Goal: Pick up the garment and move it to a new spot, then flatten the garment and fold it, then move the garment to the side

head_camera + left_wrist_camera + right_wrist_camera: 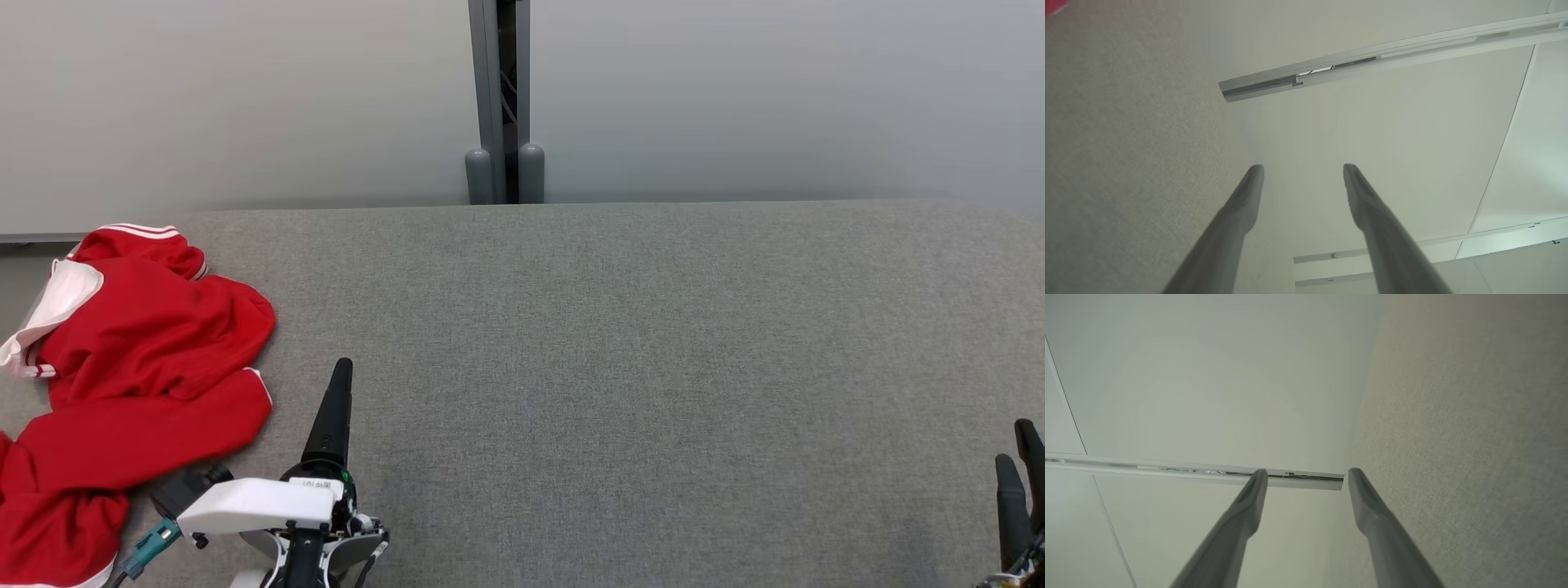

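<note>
Two grippers: the left gripper [1303, 167] and the right gripper [1308, 473] both stand with jaws wide apart and nothing between them.
Garment: the red garment [139, 367], white at collar and cuffs, lies crumpled at 9 o'clock on the grey table [620, 343], reaching toward 7 o'clock at the near edge.
Left gripper, place: at 7 o'clock in the head view, just beside the heap's near fold and pointing toward 12 o'clock; I cannot tell whether its body touches the cloth.
Right gripper, place: at 4 o'clock in the head view, well apart from the garment.
Step in hand: I judge it to be the first, the pick-up, since the cloth is unflattened, unfolded and ungripped.
Next move: I would swing the left gripper toward 10 o'clock, come down on a raised fold, close on it, then lift and carry toward the bare middle of the table.
Head view, contribution: the whole heap and both grippers relative to it; the left gripper appears edge-on, so its spread is unreadable there.
Wrist views, contribution: the gap between each pair of fingers, plainly; the left wrist view catches a red scrap of garment at its 11 o'clock corner.
</note>
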Tool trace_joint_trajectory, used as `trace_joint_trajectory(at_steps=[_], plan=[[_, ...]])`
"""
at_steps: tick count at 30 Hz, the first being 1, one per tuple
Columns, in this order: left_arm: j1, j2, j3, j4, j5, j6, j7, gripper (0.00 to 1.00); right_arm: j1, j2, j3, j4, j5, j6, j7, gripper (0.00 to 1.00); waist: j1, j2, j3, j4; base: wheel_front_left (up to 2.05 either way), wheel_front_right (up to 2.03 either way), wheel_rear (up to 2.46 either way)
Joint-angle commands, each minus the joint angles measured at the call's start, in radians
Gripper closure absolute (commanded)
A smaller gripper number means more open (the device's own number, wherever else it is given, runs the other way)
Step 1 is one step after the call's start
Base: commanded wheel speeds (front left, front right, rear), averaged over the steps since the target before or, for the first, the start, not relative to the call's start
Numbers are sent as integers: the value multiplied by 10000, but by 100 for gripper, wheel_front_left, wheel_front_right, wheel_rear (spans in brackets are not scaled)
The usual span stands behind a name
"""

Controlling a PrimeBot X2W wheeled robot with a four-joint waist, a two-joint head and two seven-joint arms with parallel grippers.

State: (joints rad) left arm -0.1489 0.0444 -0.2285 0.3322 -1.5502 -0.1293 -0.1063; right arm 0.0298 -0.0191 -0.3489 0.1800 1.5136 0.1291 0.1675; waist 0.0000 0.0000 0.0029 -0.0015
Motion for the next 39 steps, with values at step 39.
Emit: trace_joint_trajectory(at_steps=[39], plan=[[860,169,1152,-1481,8231,961,-765,0,-162,-257,2569,-1023,-7215,12,-2110,0,0,0,-34,-3,0,0,0]])
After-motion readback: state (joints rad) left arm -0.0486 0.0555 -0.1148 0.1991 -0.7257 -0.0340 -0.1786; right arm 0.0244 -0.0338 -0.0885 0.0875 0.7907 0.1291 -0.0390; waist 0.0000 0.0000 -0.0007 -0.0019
